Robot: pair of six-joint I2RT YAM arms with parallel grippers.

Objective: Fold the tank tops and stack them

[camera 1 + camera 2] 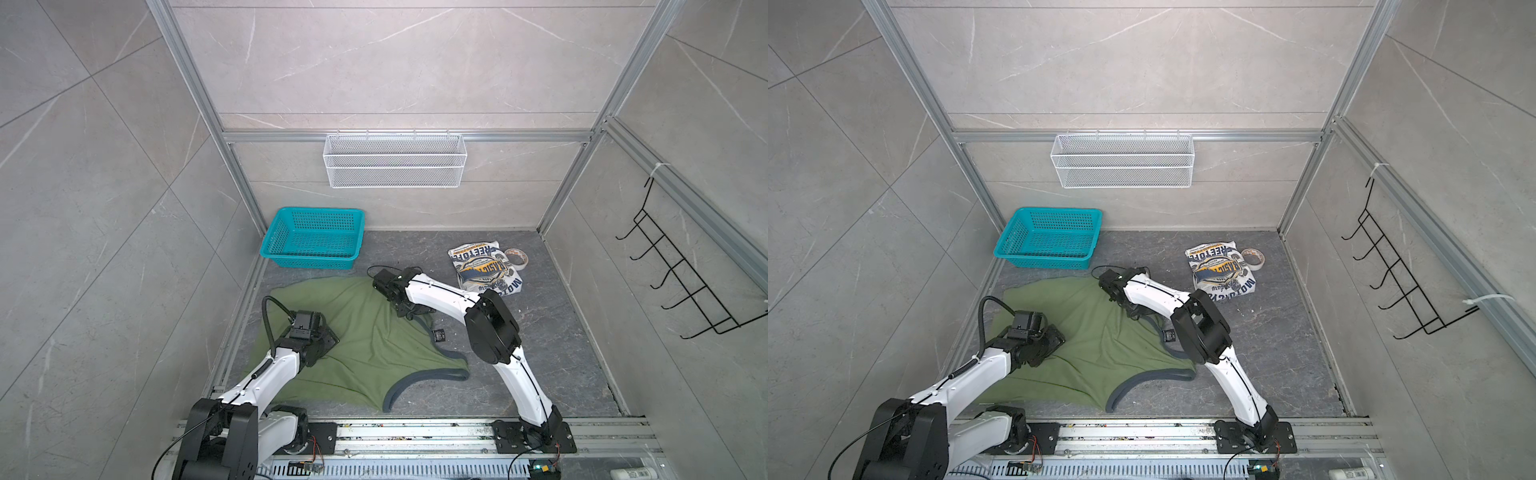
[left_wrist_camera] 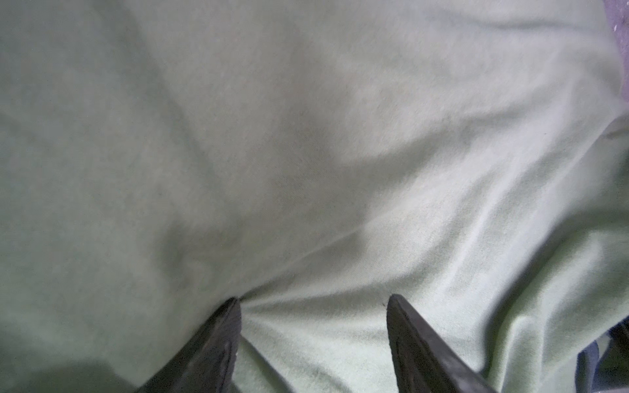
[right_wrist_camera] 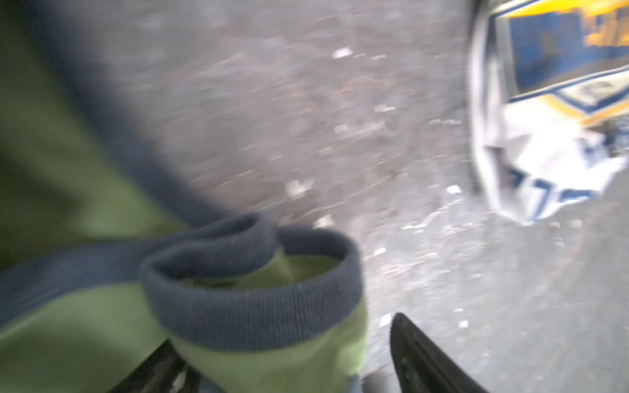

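- Starting at the right gripper (image 3: 282,333): spread wide, one finger (image 3: 425,357) bare above the table (image 3: 340,102), the other tucked under a navy-trimmed strap (image 3: 252,306) of the olive tank top (image 1: 374,345); draped over, not clamped (view blurred, so judged rather than certain)
- At the left gripper (image 2: 313,299): parted as well, both tips set down on the olive cloth mid-body, creases fanning from one tip, nothing pinched
- Deciding relation: long axis of the olive top across the table, hem toward the left arm's side, shoulders and neck label toward the right arm's; strap end right at the right gripper, body under the left
- Probably a matter of closing on that strap and carrying it over toward the hem, with the left pinning the cloth
- Farther out: white tank top (image 1: 486,270) lying folded, graphic up, far right, well apart from the olive one; roll of tape (image 1: 516,259) just beside it
- Teal basket (image 1: 309,259) far left, just beyond the olive cloth
- Only bare table between the two tops; risk of loose cloth bunching rather than any blocking object
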